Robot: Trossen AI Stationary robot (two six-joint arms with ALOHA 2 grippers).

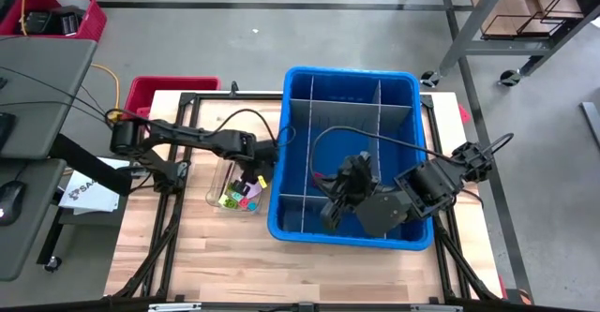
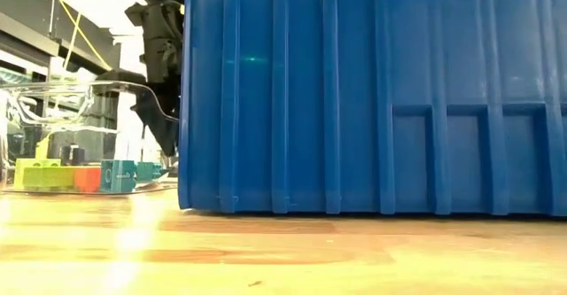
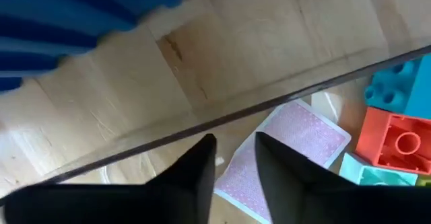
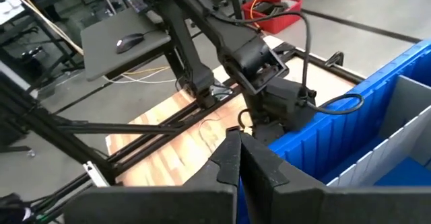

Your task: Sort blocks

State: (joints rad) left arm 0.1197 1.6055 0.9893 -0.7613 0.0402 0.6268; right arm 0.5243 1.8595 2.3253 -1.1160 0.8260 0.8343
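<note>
Item 1: clear tray (image 1: 217,183) on the table (image 1: 216,256), just left of the blue bin (image 1: 352,78); holds the blocks (image 1: 240,198), mixed colours, clustered at its near end.
Item 2: left tool (image 1: 251,173), lowered into the tray above the blocks; fingers (image 3: 195,173) slightly parted, pinching nothing; pink patterned card (image 3: 283,143) just beyond the tips, orange block (image 3: 394,140) and teal blocks beside it.
Item 3: right tool (image 1: 330,216), high above the bin over the grey dividers (image 1: 328,153), fingers pressed together, well apart from the blocks.
</note>
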